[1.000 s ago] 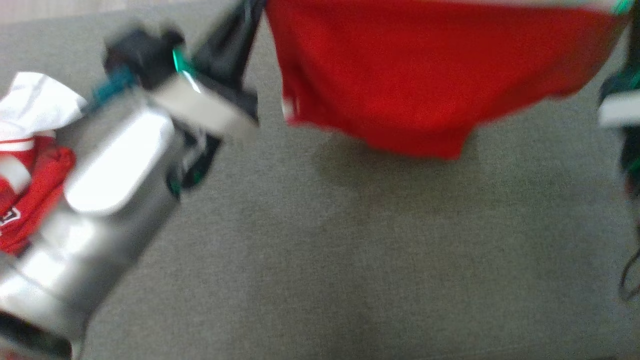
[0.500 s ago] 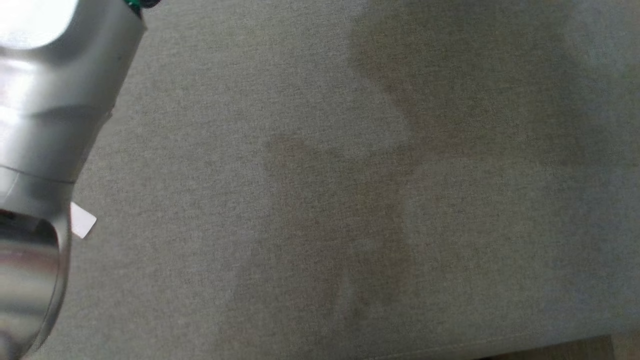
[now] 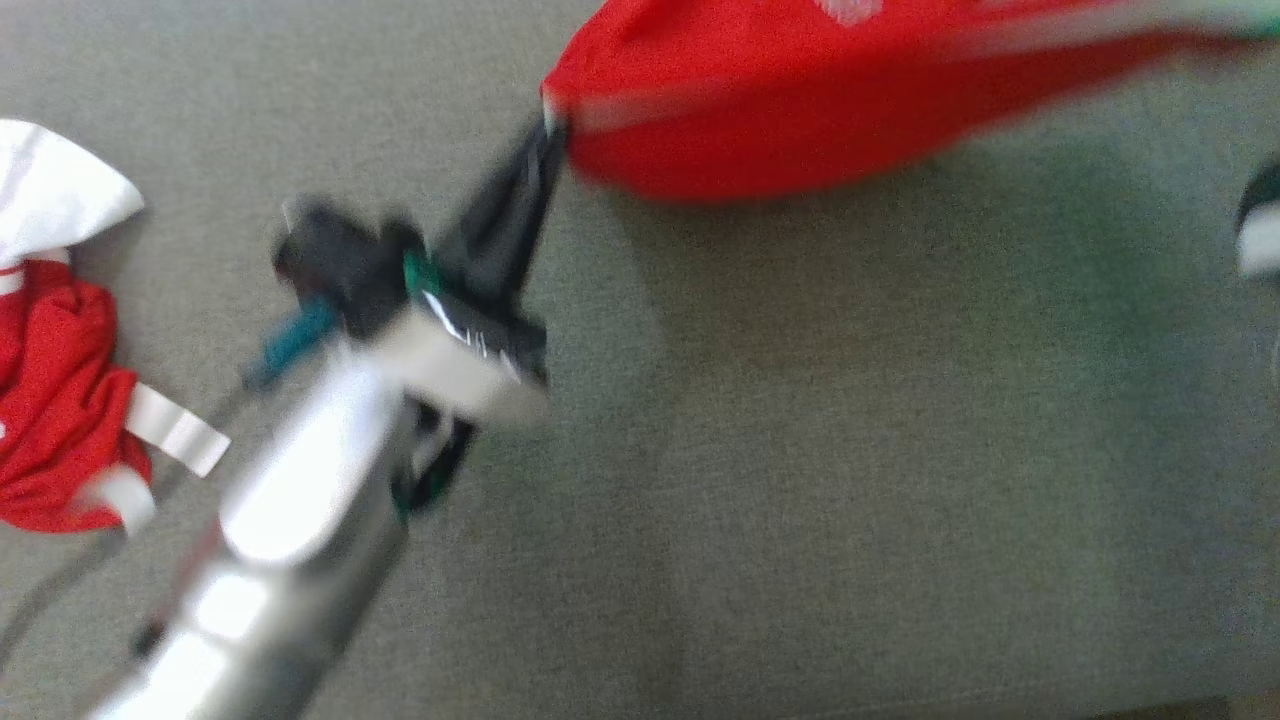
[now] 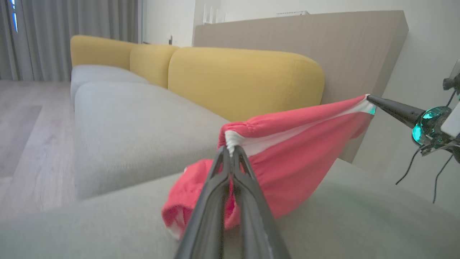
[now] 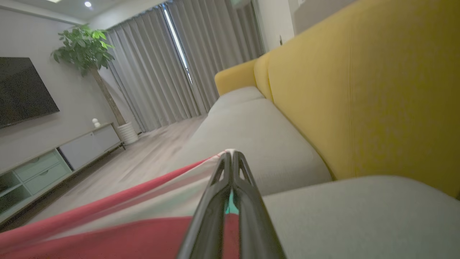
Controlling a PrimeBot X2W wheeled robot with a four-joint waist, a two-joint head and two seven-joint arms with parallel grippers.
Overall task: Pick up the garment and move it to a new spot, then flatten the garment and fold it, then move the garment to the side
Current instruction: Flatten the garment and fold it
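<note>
As fingers [image 4: 214, 190] pinch both corners, the red garment [image 3: 780, 110] sags, white-trimmed.

A grey fabric sofa seat [image 3: 800, 480] is carrying everything, lying flat across the head view and running back to yellow backrests [image 4: 244, 82] in the left wrist view. A crumpled heap of red and white clothes [image 3: 55, 400] is lying directly on it at the robot's far left, a white strip [image 3: 175, 432] trailing out onto the grey cloth. The red garment [image 4: 287, 169] is sagging towards the seat at its lower end, though whether it is touching is unclear.
</note>
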